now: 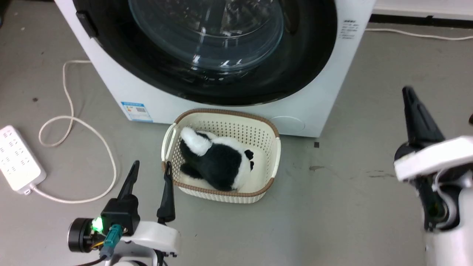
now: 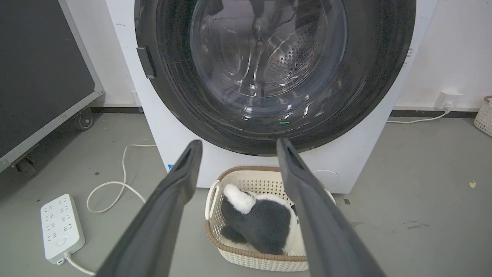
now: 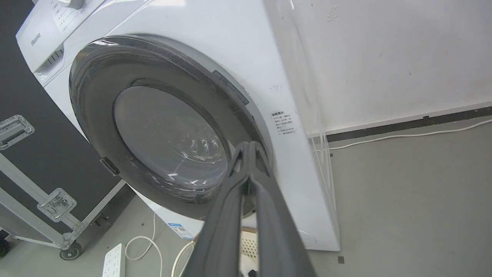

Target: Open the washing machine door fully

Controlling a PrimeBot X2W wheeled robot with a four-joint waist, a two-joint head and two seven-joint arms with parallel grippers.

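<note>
Across the top of the head view, the washing machine door (image 1: 207, 40) lies flush in the front of the washing machine (image 1: 314, 107), its black rim and glass bowl running off the upper edge. It looks shut, so I judge the step in hand to be the approach, with nothing yet done to the door itself.

At the lower left of that view the left claw (image 1: 152, 164) is released, its two fingers spread and empty. They point up the frame past the near rim of a cream basket (image 1: 275, 147), which stands on the floor (image 1: 351, 192) just in front of the machine and holds a black-and-white plush toy (image 1: 218, 162). At the right edge the right claw (image 1: 407, 90) stands well apart from the door. In the right wrist view its tips meet, clenched on nothing, and they aim at the lower right of the rim.

That view also shows a grey strip (image 3: 230, 86) set into the rim's upper right, and the left wrist view shows a small dark tab (image 2: 146, 61) on the rim's left edge. I cannot tell which one is the handle.

The next move likely calls for bringing a claw to the free edge, catching it, and then pulling along the door's arc about its hinge. The basket below the door needs watching during the swing.
</note>
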